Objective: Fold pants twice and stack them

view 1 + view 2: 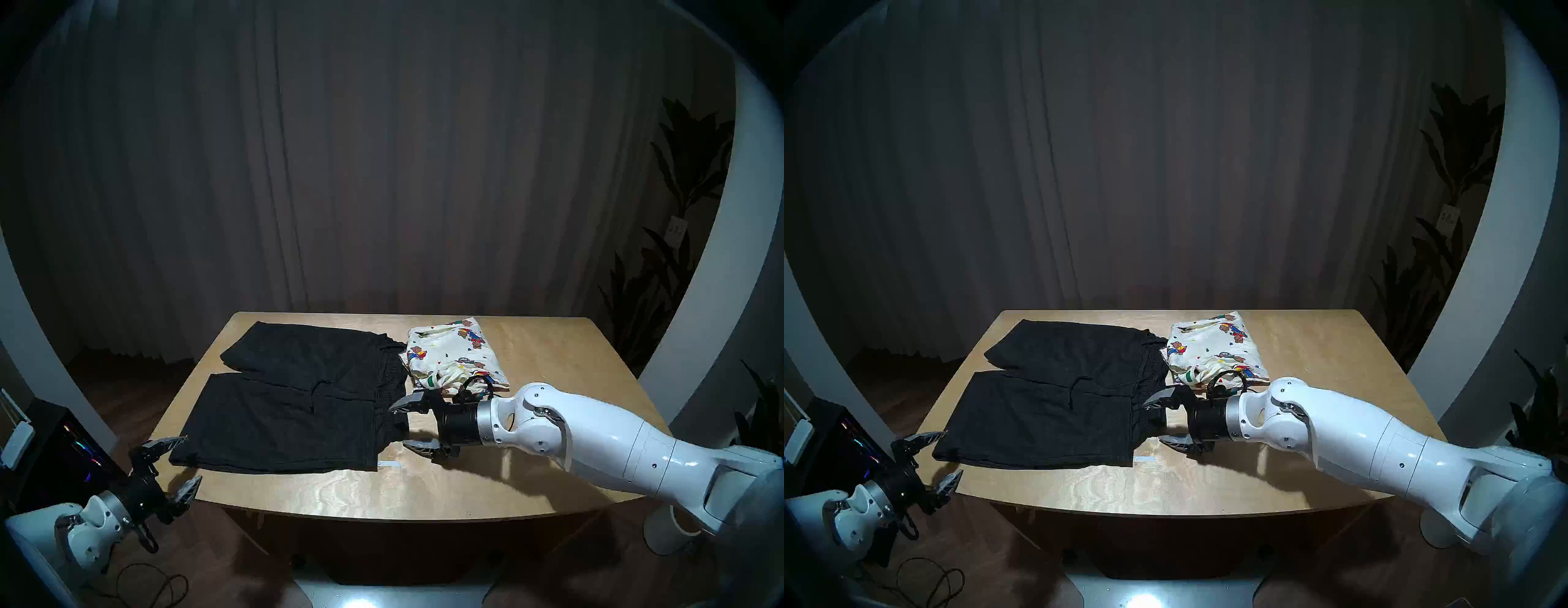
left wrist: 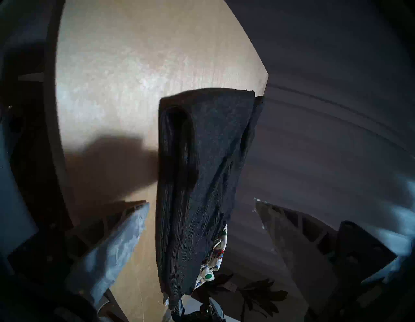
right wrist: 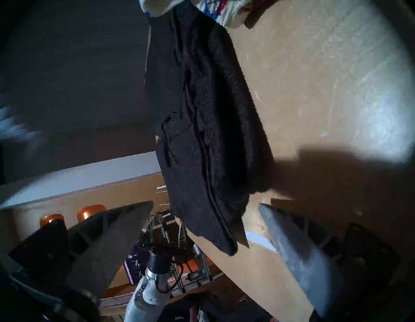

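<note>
Black shorts (image 1: 292, 399) lie flat between the wide-spread, empty left gripper (image 1: 183, 463) and right gripper (image 1: 410, 424).

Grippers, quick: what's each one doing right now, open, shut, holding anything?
Left gripper: open, empty, at the hem end of the black shorts.
Right gripper: open, empty, jaws either side of the shorts' waistband.

Curtained room (image 1: 297, 170), wooden table (image 1: 530, 356), potted plant (image 1: 679, 178) (maybe a studio)
</note>
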Controlling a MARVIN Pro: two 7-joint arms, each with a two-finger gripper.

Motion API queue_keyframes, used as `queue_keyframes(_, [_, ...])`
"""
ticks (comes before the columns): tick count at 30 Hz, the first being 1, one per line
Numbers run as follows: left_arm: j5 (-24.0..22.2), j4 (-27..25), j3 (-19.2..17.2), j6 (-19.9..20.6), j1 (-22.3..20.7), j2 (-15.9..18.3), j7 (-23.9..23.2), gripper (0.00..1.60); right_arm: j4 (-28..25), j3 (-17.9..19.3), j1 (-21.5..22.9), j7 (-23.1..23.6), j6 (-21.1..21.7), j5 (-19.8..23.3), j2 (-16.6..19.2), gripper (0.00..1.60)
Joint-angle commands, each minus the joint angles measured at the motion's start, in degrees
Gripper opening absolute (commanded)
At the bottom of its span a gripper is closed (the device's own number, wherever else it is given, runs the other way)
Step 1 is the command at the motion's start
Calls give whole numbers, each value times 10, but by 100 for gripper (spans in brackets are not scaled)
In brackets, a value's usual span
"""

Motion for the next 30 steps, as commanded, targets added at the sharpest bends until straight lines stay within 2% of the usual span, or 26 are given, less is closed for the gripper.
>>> queue_keyframes(1, [-7, 13, -2, -7, -32, 29, 22, 160, 11, -1, 0, 1, -7, 6, -22, 160])
queue_keyframes(4, [-14, 17, -7, 3, -29, 38, 36, 160, 18, -2, 2, -3, -3, 13, -28, 160])
queue_keyframes(6, [-15, 24, -5, 11, -30, 37, 36, 160, 29, -1, 6, -18, 7, 39, -36, 160])
queue_keyframes(9, [-17, 35, -3, 32, -30, 38, 36, 160, 38, -4, 12, -24, 11, 43, -43, 160])
queue_keyframes(18, [-21, 67, 21, 69, -47, 35, 34, 160, 39, -17, 17, -31, 14, 29, -61, 160])
queue_keyframes(30, [-13, 124, 106, 90, -146, 36, 25, 160, 73, -29, 37, -27, 26, 6, -87, 160])
